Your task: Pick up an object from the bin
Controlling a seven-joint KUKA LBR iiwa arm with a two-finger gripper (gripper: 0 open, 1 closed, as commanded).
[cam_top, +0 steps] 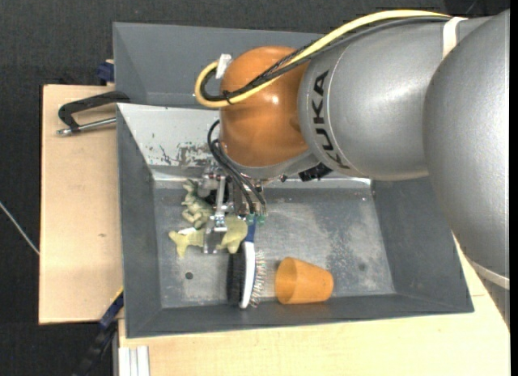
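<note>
My gripper (pixel 217 233) reaches down from under the orange cover into the left middle of the bin. Its metal fingers stand in a small cluster of pale yellow-green toy pieces (pixel 188 238). One pale piece (pixel 235 233) lies right beside the fingertips, touching them or nearly so. Whether anything sits between the fingers I cannot make out. Just right of and below the fingertips lies a black brush with white bristles (pixel 244 276), pointing toward the bin's near wall.
An orange cup (pixel 303 281) lies on its side near the front wall, right of the brush. More pale pieces (pixel 195 195) sit toward the back wall. The arm covers the bin's upper right part.
</note>
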